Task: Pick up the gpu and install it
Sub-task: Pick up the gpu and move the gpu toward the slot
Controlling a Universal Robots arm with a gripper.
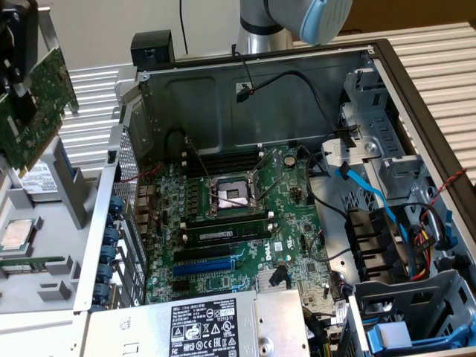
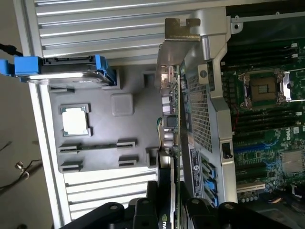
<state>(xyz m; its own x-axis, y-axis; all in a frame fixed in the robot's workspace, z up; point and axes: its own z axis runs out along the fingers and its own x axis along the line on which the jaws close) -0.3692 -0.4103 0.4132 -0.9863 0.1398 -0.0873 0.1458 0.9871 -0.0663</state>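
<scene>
Above the grey tray (image 2: 100,126), jaws pinch the gpu (image 1: 37,104); the motherboard (image 1: 297,223) seemingly reads Dell.

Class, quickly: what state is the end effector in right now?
End effector: closed, holding the gpu.

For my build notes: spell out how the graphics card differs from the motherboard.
The graphics card is far smaller than the motherboard. The graphics card hangs tilted in the air outside the case, clamped in the gripper; the motherboard lies flat inside the open case. Both are green circuit boards.
</scene>
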